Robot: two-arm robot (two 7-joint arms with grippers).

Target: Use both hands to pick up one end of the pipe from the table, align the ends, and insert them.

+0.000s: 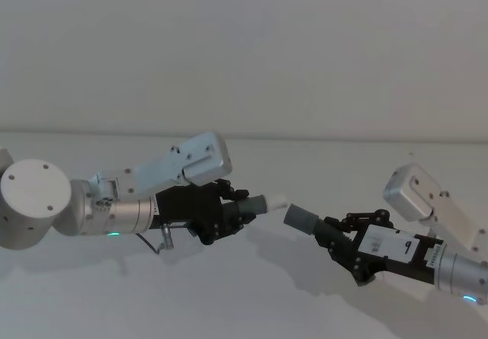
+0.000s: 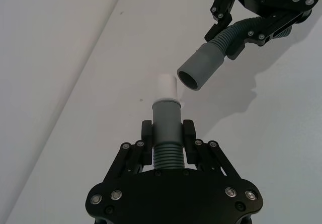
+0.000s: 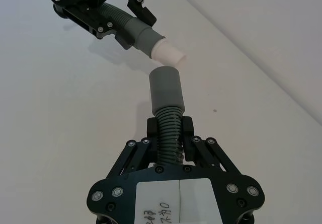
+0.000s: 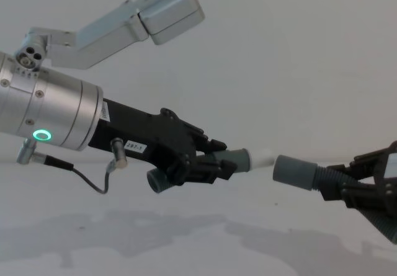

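My left tool (image 2: 167, 141) is clamped on the grey collar of the short pipe piece (image 2: 166, 133), so the whitish tip (image 2: 166, 88) juts out free for mating. My right tool (image 3: 170, 133) grips the longer piece (image 3: 169, 133) on its ribs, leaving the smooth cuff (image 3: 166, 88) clear ahead of the fingers. Both pieces hang above the white worktop (image 1: 252, 293), tip and cuff near each other but apart, mouths not yet square: the cuff sits slightly off the tip's line. I judge alignment is the step in hand; a small tilt correction should come before pushing in.
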